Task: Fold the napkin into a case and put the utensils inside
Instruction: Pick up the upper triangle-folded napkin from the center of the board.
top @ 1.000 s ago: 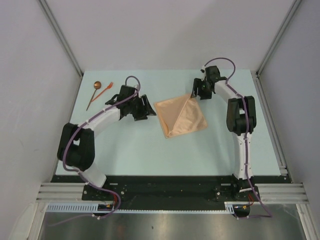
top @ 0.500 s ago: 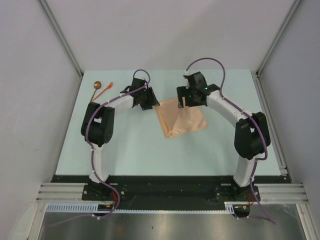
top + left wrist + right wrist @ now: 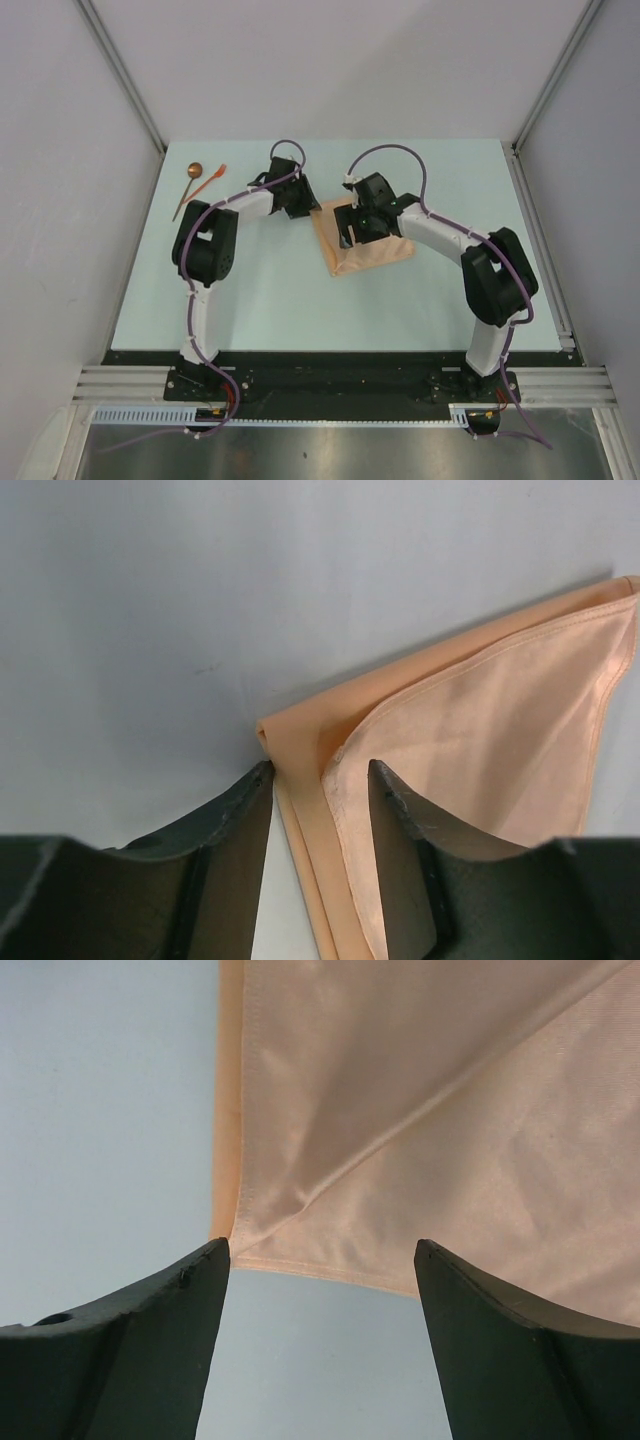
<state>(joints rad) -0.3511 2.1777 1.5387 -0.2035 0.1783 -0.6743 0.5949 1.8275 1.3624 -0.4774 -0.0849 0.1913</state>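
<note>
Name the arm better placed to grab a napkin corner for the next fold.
Left, probably: the left hand straddles the napkin corner, with the cloth's layers between its fingers. The right hand is open, and its corner lies just ahead of it.

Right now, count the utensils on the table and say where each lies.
2. The spoon lies near the table's far-left corner; the orange fork sits just right of it. The napkin could hide more.

Soft, even light from above fills every view (bright, not harsh). The counter (image 3: pixel 300 300) has only faint shadows. The metal strip (image 3: pixel 330 450) in front shines dully. The napkin (image 3: pixel 420 1090) looks sharp.
</note>
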